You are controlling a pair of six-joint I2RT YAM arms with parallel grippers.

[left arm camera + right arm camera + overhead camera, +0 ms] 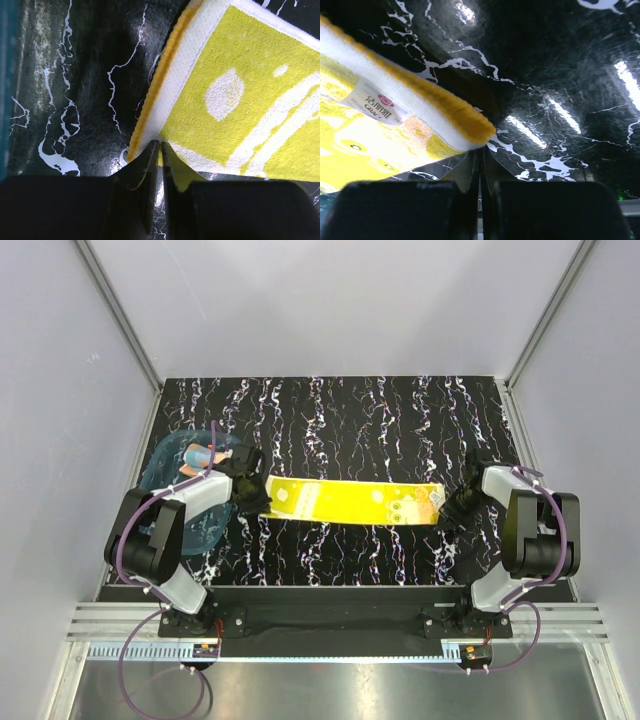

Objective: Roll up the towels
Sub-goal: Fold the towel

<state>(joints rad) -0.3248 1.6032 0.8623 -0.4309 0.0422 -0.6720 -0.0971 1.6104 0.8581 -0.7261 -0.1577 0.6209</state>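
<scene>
As left claw point(160, 147) pinches, towel's point(240, 100) unrolled.

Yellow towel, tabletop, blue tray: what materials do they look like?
The yellow towel: looped terry cloth, likely cotton; fuzzy pile, ribbed orange hem, sewn label. The tabletop: glossy black marble-look surface, probably laminate or film; it mirrors lights in the right wrist view. The blue tray: translucent plastic, seemingly; tabletop pattern shows through.

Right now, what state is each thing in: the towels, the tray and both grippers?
yellow towel: unrolled, flat, lying between the two grippers.
teal tray: holds one towel, partly hidden.
orange-pink towel: bunched in the teal tray; rolled or not, cannot tell.
left gripper: fingers shut on the yellow towel's corner.
right gripper: fingers shut on nothing, just beside its other end.
</scene>
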